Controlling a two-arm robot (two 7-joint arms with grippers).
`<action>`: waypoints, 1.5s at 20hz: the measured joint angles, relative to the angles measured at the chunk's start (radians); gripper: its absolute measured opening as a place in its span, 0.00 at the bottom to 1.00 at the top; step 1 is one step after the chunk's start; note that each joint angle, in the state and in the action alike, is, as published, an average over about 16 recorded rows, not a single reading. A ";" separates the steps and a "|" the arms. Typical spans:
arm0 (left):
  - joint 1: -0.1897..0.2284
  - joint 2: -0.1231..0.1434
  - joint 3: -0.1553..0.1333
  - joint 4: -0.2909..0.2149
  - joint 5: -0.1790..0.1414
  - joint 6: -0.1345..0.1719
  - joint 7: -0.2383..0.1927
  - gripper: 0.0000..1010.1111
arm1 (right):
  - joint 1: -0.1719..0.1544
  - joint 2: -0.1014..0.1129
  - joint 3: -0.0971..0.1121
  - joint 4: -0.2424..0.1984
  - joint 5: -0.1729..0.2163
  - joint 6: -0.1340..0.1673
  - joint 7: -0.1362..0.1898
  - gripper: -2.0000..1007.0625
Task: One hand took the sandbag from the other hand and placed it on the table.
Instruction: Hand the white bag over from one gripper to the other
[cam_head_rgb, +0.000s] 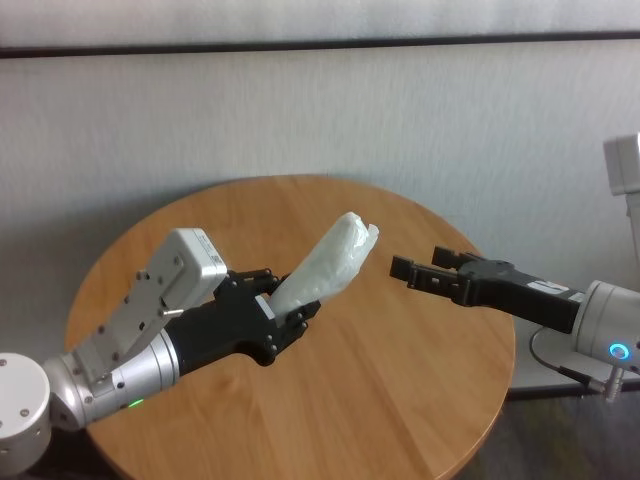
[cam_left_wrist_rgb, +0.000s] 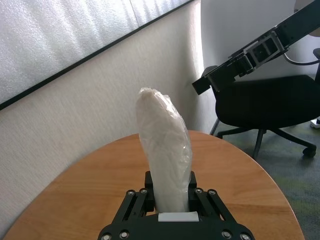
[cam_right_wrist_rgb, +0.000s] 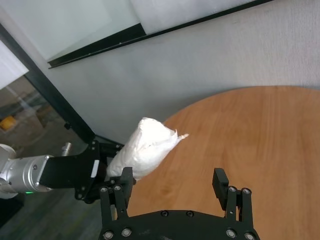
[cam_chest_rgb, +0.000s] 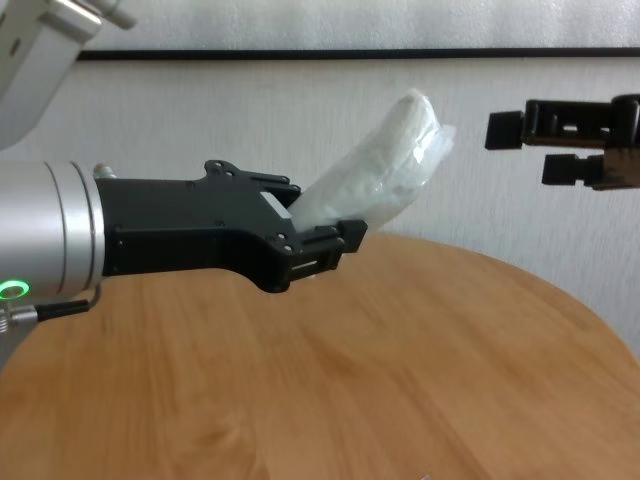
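Note:
The sandbag (cam_head_rgb: 335, 262), a white oblong pouch in crinkly plastic, sticks up at a slant above the round wooden table (cam_head_rgb: 400, 380). My left gripper (cam_head_rgb: 285, 305), broad and black with a green light, is shut on the sandbag's lower end. My right gripper (cam_head_rgb: 412, 270), slim with a blue ring light, is open and level with the sandbag's free top end, a short gap to its right, not touching it. In the left wrist view the sandbag (cam_left_wrist_rgb: 165, 150) rises from between the left fingers. In the right wrist view the sandbag (cam_right_wrist_rgb: 142, 150) lies just beyond the open right fingers (cam_right_wrist_rgb: 220, 181).
A grey wall stands close behind the table. A black office chair (cam_left_wrist_rgb: 270, 102) is off the table's right side. A dark-framed glass partition (cam_right_wrist_rgb: 45, 90) is beyond the left arm. The table top (cam_chest_rgb: 350, 380) beneath both grippers is bare wood.

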 joint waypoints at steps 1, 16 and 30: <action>0.000 0.000 0.000 0.000 0.000 0.000 0.000 0.37 | -0.001 -0.002 0.000 -0.005 0.008 0.004 -0.009 0.99; 0.000 0.000 0.000 0.000 0.000 0.000 0.000 0.37 | 0.007 -0.037 -0.018 -0.011 0.135 0.054 -0.072 0.99; 0.000 0.000 0.000 0.000 0.000 0.000 0.000 0.37 | 0.032 -0.048 -0.081 -0.006 0.140 0.015 -0.094 0.99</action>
